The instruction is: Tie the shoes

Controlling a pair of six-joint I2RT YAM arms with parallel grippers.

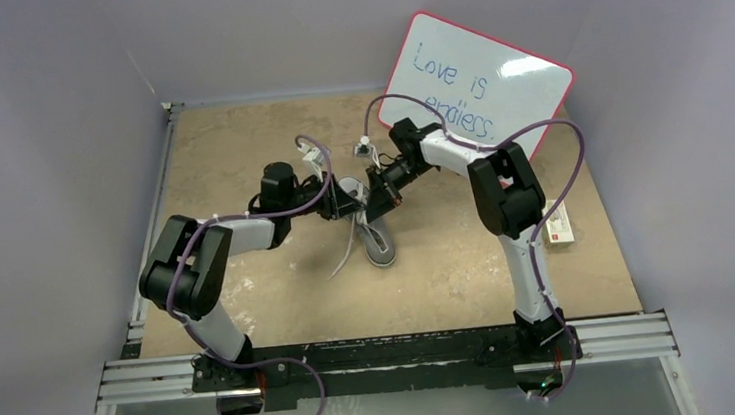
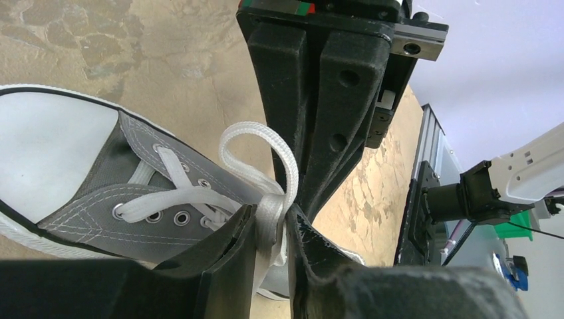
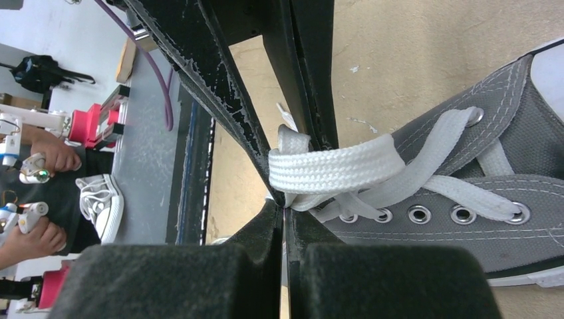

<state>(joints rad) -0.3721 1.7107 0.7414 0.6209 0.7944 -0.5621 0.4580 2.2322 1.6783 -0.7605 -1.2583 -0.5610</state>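
The grey canvas sneaker with white toe cap lies mid-table, toe pointing away from the arms. Both grippers meet over its laces. My left gripper is part open around a white lace loop; the lace sits between its fingers in the left wrist view. My right gripper is shut on the other white lace loop, which runs flat across the eyelets in the right wrist view. The two grippers' fingers cross close together above the shoe's tongue. A loose lace end trails to the shoe's left.
A pink-rimmed whiteboard leans at the back right. A small white box lies at the right edge. Grey walls enclose the table on three sides. An aluminium rail runs along the near edge.
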